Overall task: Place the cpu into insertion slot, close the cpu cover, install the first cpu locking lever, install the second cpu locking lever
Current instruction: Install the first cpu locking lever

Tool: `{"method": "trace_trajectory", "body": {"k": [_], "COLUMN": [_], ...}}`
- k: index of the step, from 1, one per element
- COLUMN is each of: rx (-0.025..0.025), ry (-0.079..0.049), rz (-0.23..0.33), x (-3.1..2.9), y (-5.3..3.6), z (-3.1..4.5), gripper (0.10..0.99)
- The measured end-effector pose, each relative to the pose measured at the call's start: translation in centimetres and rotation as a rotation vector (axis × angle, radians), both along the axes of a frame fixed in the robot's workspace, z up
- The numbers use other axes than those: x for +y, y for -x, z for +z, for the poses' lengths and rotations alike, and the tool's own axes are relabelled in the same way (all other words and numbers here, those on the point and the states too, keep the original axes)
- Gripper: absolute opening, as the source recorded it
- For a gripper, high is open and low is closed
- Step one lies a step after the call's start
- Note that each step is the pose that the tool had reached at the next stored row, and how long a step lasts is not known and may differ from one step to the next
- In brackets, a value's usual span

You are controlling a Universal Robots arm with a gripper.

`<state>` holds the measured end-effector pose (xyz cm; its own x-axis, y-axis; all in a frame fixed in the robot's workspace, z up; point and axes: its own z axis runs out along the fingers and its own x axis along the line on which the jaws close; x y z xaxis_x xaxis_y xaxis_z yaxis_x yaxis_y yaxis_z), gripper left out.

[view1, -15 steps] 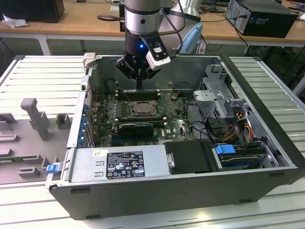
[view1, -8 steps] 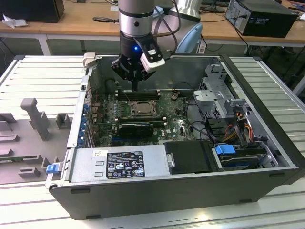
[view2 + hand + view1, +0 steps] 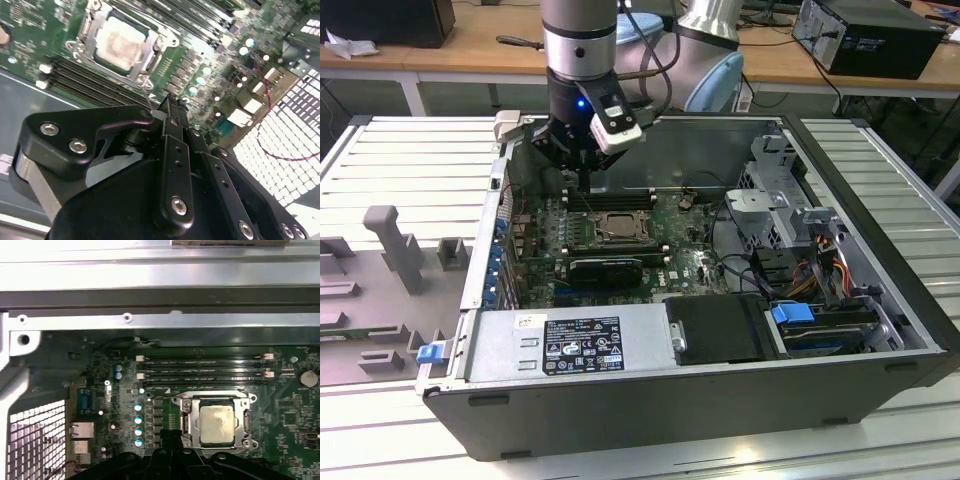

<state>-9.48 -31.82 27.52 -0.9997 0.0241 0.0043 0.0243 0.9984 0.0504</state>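
The cpu (image 3: pixel 618 228) lies flat in the insertion slot (image 3: pixel 596 240) on the green motherboard inside the open computer case. Its pale metal top shows in both wrist views (image 3: pixel 120 42) (image 3: pixel 216 424). The cpu cover (image 3: pixel 216 400) (image 3: pixel 86 31) lies down around it as a silver frame. I cannot tell how the locking levers along the socket sides stand. My gripper (image 3: pixel 582 178) hangs above the board, just behind the socket and apart from it. Its fingertips (image 3: pixel 172 102) (image 3: pixel 170 432) are pressed together with nothing between them.
Long black memory slots (image 3: pixel 200 367) run between the socket and the case's back wall (image 3: pixel 710 140). A black card (image 3: pixel 605 268) sits in front of the socket. A power supply (image 3: pixel 570 345) is nearer the front, and a drive bay (image 3: pixel 720 330) and cables (image 3: pixel 820 265) are nearer the exterior view's right. A grey fixture (image 3: pixel 390 245) stands outside on the exterior view's left.
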Motion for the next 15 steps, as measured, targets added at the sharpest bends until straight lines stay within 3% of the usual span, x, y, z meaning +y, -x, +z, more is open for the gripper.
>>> {"method": "trace_trajectory", "body": {"k": [3,8,10,15], "rx": [-0.0003,-0.0004,-0.0003,-0.0003], "ry": [0.000,0.000,-0.001,-0.003], "rz": [0.002,0.005,0.007,0.008], "x": [0.00,0.07,0.35,1.27], "y": [0.93,1.63,2.15,2.25], "z": [-0.53,-1.16,-1.46,-1.79], "gripper": [0.106,0.106,0.106,0.106]}}
